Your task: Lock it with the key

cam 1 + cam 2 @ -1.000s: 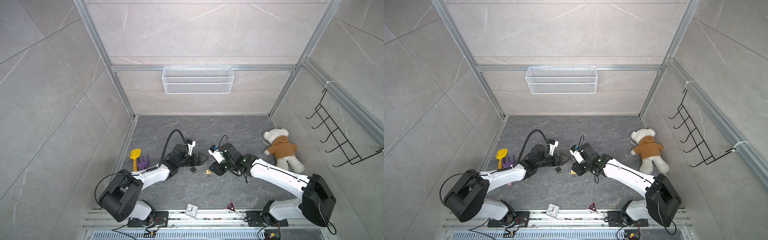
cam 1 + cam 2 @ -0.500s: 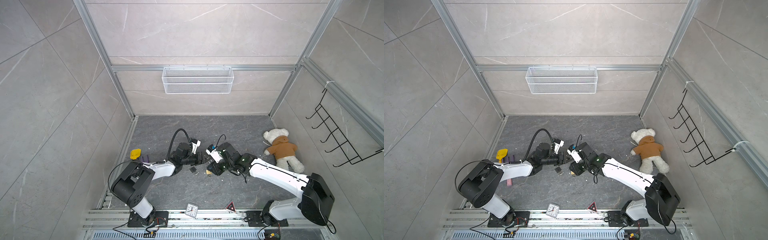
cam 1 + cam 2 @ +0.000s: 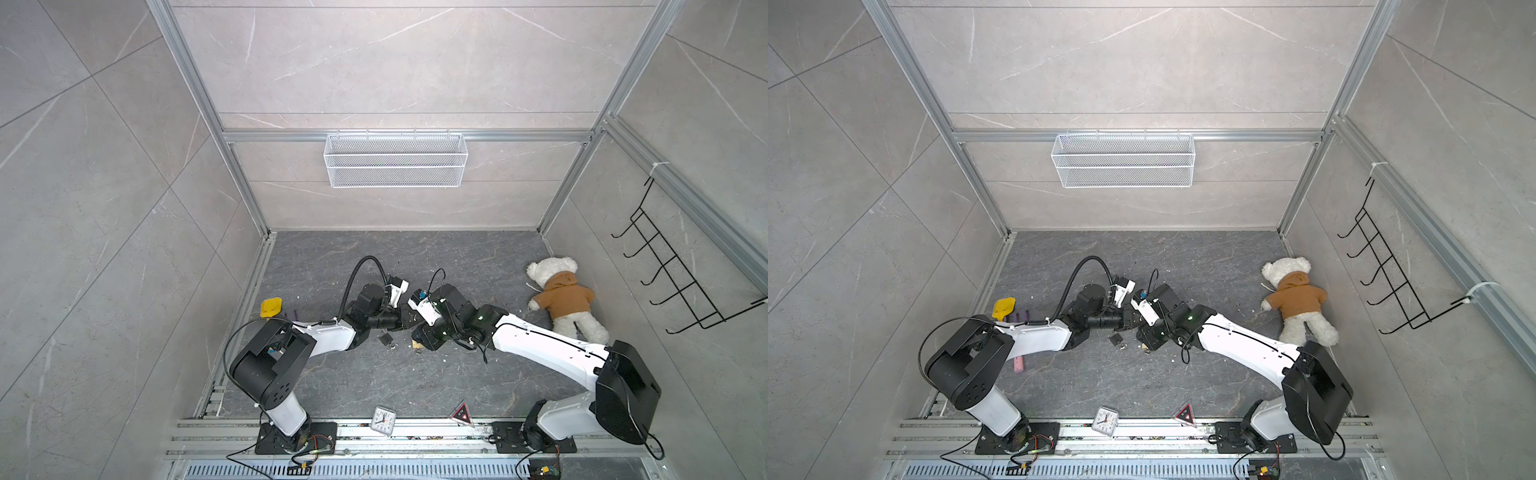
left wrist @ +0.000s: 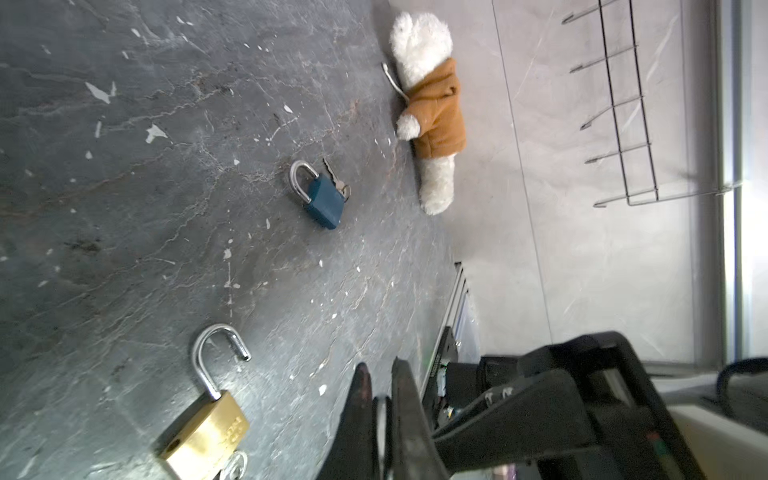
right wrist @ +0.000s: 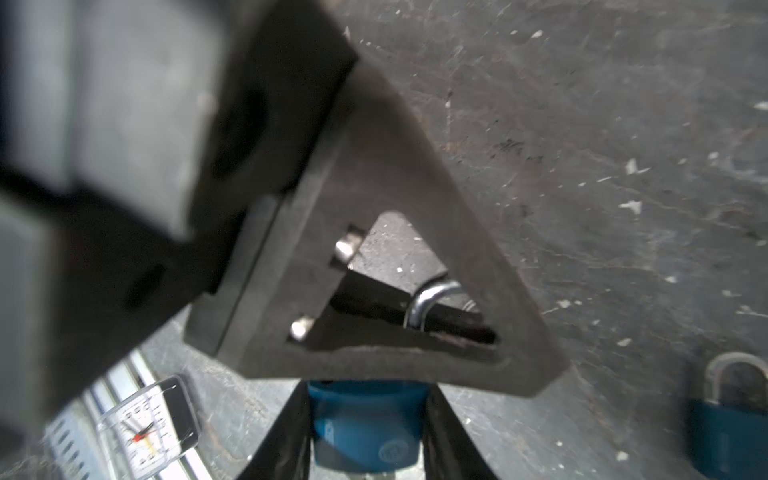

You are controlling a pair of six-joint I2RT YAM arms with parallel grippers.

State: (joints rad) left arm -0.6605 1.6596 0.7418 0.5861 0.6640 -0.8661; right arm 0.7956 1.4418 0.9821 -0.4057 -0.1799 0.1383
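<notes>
Nearest you, at the near edge of the surface, a small clock [image 3: 383, 420] and a red triangle [image 3: 460, 413] are lying beside the rail. Toward the middle of the surface, your two arms are meeting tip to tip. Your right end effector [image 5: 368, 401] is clamping the body of a blue padlock [image 5: 365, 432] between its fingers, with the shackle [image 5: 428, 301] pointing at the other arm. Your left end effector [image 4: 380, 368] is sitting right at that shackle with its fingers drawn nearly together, leaving only a sliver between them. A thin metal curve is showing in that sliver, but the views are not showing whether it is pinched. Just beside the right end effector, a brass padlock [image 4: 208, 432] is lying on the surface with its shackle swung open and a key ring showing at its base. Beyond it, toward the right edge, a second blue padlock [image 4: 324, 199] is lying with its shackle closed and keys [image 4: 338, 185] just beside it. A yellow scoop [image 3: 271, 306] is resting by the left edge. A teddy bear [image 3: 561, 299] in a brown hoodie is lying against the right edge. Farther back, a wire basket [image 3: 395, 160] is hanging on the back wall, and a black hook rack [image 3: 673, 270] is hanging on the right wall.
</notes>
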